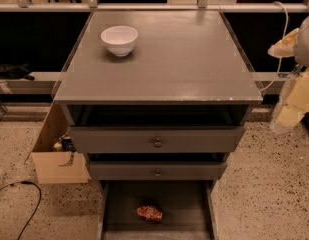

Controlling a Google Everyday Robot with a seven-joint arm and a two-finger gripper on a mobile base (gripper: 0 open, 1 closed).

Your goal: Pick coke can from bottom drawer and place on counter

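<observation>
The counter (184,64) had a smooth, matt grey painted face with a faint sheen and pale chipped edges. The white bowl (119,39) looked glossy, like glazed ceramic. The coke can (149,213) showed red metal with a slight shine against the bottom drawer's (194,209) dull dark floor. The gripper (284,118), at the right edge beside the counter, looked like pale matt plastic.
</observation>
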